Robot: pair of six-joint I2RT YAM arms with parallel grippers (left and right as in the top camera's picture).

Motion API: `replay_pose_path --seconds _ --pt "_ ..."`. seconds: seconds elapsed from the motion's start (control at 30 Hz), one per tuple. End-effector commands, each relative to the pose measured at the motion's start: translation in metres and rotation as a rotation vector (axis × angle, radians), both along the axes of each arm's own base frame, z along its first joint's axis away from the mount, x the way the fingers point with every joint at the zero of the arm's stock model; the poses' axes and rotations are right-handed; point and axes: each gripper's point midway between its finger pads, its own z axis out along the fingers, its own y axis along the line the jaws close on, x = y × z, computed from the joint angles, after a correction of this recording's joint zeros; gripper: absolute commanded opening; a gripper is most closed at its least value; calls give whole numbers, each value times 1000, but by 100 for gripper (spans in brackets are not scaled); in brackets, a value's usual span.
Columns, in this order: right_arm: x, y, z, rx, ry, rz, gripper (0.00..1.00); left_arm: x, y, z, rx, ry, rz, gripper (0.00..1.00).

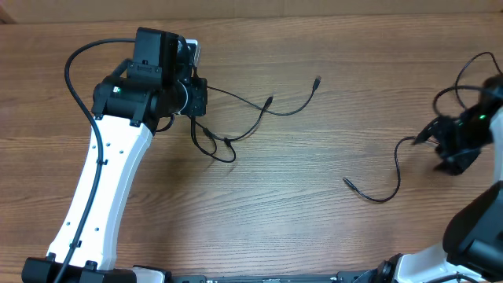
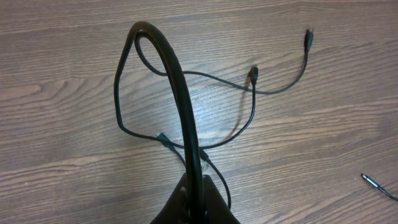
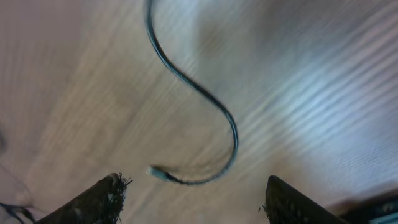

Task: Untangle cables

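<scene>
Cables (image 1: 226, 142): tangle on the table (image 1: 299, 224), touching and trailing right of your left pincer (image 2: 194, 186), which seems pressed together on one looping strand. Loose cable (image 1: 395, 169): well apart, long axis running left from your right pincer (image 3: 193, 199), fingers spread.

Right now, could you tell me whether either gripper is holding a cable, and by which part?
The left gripper pinches a cable mid-length, not at a plug tip. The right gripper is open and holds nothing.
</scene>
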Motion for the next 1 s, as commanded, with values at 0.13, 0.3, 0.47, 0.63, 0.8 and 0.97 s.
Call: replay_pose_path --seconds 0.13,0.3,0.47,0.63,0.8,0.97 --pt "-37 37 -53 47 146 -18 70 13 -2 3 -1 -45 13 4" --pt "-52 52 -73 49 195 -36 71 21 -32 16 -143 -93 -86 57" --pt "-61 58 -91 41 210 -78 70 23 -34 13 -147 -86 -92 80" --pt "-72 62 -109 35 226 -142 66 19 -24 -2 -94 -31 -58 80" --pt "-76 63 -119 28 225 -180 28 17 -23 -9 -85 -4 -54 81" --pt "-72 62 -121 24 208 -181 4 16 -23 -10 -83 4 -54 83"
